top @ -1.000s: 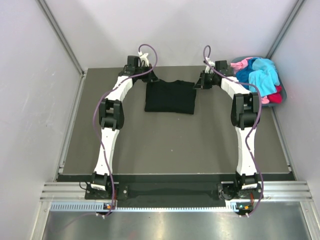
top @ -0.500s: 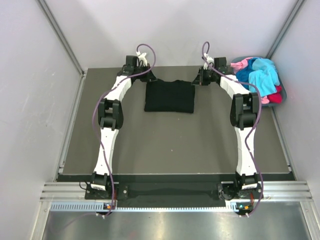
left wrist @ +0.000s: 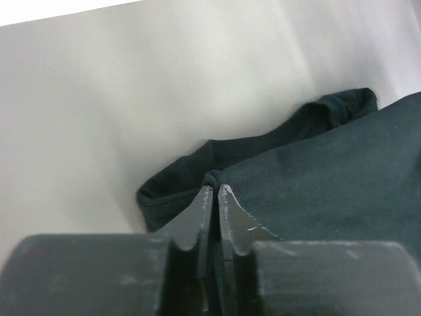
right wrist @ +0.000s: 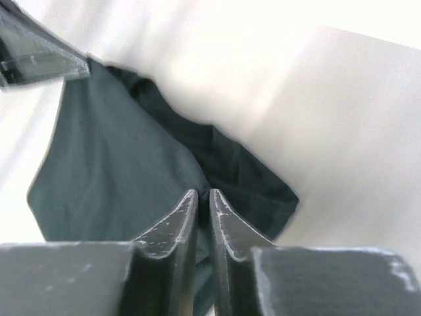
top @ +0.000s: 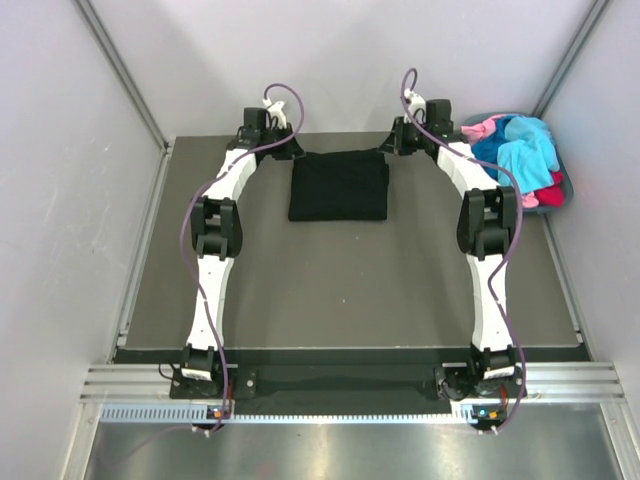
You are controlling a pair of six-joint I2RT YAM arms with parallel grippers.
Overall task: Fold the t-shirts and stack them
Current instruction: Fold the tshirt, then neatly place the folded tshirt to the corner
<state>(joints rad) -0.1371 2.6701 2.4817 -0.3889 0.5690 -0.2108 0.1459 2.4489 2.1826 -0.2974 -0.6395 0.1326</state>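
while the black t-shirt (top: 340, 187) lies folded into a rectangle at the far middle of the bench (top: 340, 290), the left end effector (left wrist: 215, 187) and right end effector (right wrist: 202, 192) each clamp a far corner. the other t-shirts (top: 520, 150) sit unfolded in the basket (top: 566, 190), so most of the work seems left.

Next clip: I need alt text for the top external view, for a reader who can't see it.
A folded black t-shirt lies at the far middle of a dark table, with the left gripper and right gripper at its two far corners. A basket heaped with turquoise, blue, pink and red shirts sits at the table's far right corner.
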